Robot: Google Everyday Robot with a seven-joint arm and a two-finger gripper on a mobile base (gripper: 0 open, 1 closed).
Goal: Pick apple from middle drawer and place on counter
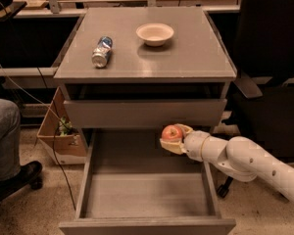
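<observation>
The red-orange apple (172, 132) is held in my gripper (173, 138), whose cream fingers close around it from the right. The gripper holds it above the right rear part of the open middle drawer (147, 185), just below the front of the shallower drawer above. My white arm reaches in from the lower right. The grey counter (186, 58) is the cabinet's top slab, well above the apple.
On the counter lie a crushed silver-blue can (102, 52) and a cream bowl (155, 34). A black office chair (272, 58) stands to the right. A person's leg and shoe (7, 155) and a cardboard box (59, 136) are to the left.
</observation>
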